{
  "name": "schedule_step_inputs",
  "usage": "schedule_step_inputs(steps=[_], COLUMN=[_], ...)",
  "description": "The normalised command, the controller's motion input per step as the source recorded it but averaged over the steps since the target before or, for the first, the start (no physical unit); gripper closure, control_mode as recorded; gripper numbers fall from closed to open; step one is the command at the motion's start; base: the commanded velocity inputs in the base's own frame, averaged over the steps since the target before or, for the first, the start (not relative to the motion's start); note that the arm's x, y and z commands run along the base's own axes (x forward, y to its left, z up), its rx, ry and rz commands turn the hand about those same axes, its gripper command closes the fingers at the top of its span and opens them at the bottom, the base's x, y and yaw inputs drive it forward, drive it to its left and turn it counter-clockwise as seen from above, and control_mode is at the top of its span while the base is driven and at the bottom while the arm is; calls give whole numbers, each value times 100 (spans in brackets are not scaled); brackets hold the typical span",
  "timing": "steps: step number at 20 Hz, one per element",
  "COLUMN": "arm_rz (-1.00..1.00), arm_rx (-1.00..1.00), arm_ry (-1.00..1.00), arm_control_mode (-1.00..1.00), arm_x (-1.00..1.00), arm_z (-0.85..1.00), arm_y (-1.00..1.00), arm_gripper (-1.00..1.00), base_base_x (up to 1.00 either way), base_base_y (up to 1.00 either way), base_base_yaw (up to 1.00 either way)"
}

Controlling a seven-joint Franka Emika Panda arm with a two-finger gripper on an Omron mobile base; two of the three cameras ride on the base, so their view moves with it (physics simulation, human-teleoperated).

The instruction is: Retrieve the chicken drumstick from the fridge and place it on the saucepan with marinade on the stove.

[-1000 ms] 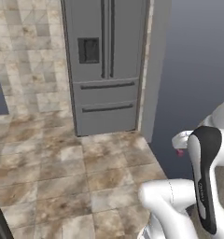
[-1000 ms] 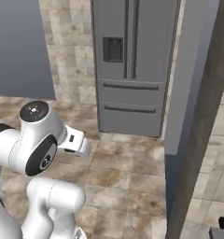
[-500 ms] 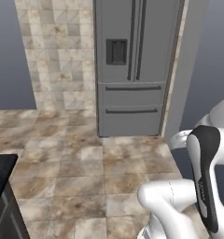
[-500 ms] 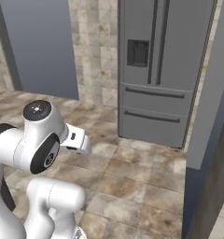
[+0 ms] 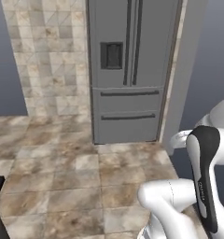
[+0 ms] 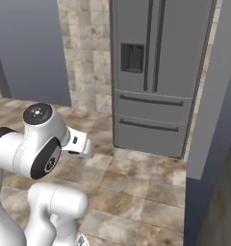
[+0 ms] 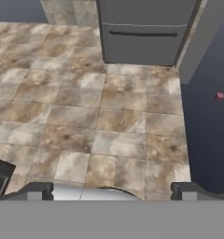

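The fridge (image 5: pixel 128 70) stands closed against the back of the room, a tall grey French-door unit with a smooth matte face, two long dark vertical handles (image 5: pixel 131 42) running side by side down the middle seam, and a dark rectangular dispenser panel (image 5: pixel 111 55) set into the left door. Below the doors sit two flat drawers, each crossed by a dark horizontal bar handle (image 5: pixel 129 93). In the right base view the same fridge (image 6: pixel 158 72) shows all doors and drawers shut; the chicken drumstick cannot be seen with them closed, and neither the saucepan nor the stove can be made out in these frames. The gripper (image 7: pixel 111 191) sits well short of the fridge, over open floor in front of it, with its two small dark finger tips (image 7: pixel 37 191) spread wide apart at the bottom of the hand view and nothing between them. In that view the fridge's lower drawer (image 7: pixel 144 44) lies ahead of the claw at the top of the frame, well apart from it. The floor (image 5: pixel 58 172) in front of the fridge is laid in square stone-look tiles, mottled tan and brown with pale grout lines. To the left of the fridge the wall (image 5: pixel 53 51) carries smaller beige tiles of similar marbled texture. To the right of the fridge stands a plain pale grey panel (image 5: pixel 186 70), smooth and unmarked, with dark blue-grey surface beyond it.
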Motion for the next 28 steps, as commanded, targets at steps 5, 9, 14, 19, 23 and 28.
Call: schedule_step_inputs(steps=[5,9,14,19,23,28], arm_rz=[0,0,0,0,0,0], arm_rx=[0,0,0,0,0,0], arm_ry=[0,0,0,0,0,0], arm_control_mode=[100,100,100,100,100,100], arm_x=[0,0,0,0,0,0], arm_z=[0,0,0,0,0,0], arm_y=[0,0,0,0,0,0], arm_gripper=[-100,-100,-100,-100,-100,-100], base_base_x=[86,79,70,65,69,72], base_base_y=[-24,-6,0,-5,-11,-16], base_base_yaw=[-21,-14,-5,-1,0,-2])
